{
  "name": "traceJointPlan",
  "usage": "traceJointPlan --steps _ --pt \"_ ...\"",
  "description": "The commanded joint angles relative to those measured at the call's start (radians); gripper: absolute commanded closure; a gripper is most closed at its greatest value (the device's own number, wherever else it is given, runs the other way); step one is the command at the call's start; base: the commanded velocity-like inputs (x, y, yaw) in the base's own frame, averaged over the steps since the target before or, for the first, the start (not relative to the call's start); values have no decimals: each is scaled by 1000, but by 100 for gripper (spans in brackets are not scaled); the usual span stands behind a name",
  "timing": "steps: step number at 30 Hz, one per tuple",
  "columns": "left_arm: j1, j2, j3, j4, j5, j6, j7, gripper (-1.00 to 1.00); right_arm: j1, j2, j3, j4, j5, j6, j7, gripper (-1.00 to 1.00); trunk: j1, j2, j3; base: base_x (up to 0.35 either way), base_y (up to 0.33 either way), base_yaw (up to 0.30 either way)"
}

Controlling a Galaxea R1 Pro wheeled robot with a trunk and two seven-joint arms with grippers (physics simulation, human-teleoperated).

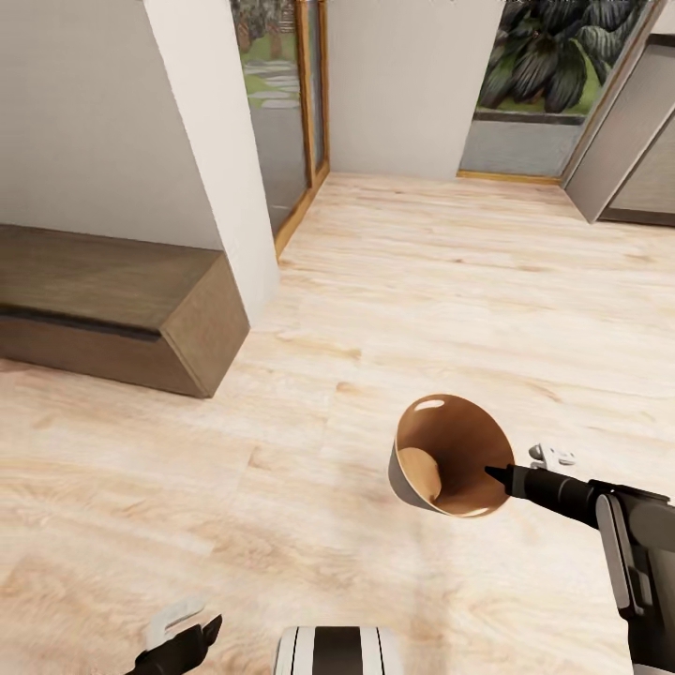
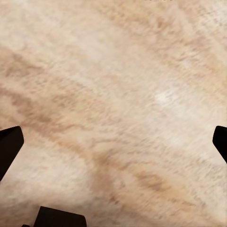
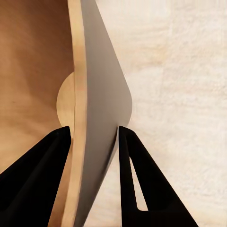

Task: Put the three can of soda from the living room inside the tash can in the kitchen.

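The trash can (image 1: 448,459), grey outside and glossy copper-brown inside, hangs tilted above the wood floor with its mouth facing the head camera. My right gripper (image 1: 494,473) is shut on its rim; in the right wrist view one black finger (image 3: 35,184) lies inside the bin and the other outside the grey wall (image 3: 101,109). The bin's inside looks empty. My left gripper (image 1: 192,642) is low at the front left, open over bare floor, its fingertips (image 2: 9,146) spread wide apart. No soda cans are in sight.
A long dark wooden bench (image 1: 112,309) stands at the left against a white wall corner (image 1: 225,169). Glass doors (image 1: 281,103) and a window with plants (image 1: 553,66) lie ahead. A grey door or cabinet panel (image 1: 628,131) is at the far right. Wood floor stretches ahead.
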Motion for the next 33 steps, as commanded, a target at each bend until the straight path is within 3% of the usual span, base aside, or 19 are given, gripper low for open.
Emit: traceJointPlan --steps 1,33 --pt "0 0 0 0 0 0 0 -100 0 0 1 -1 -31 8 3 100 0 0 1 0 0 157" --pt "0 0 0 3 -2 0 0 -100 1 4 1 -1 -31 8 3 100 0 0 44 0 0 156"
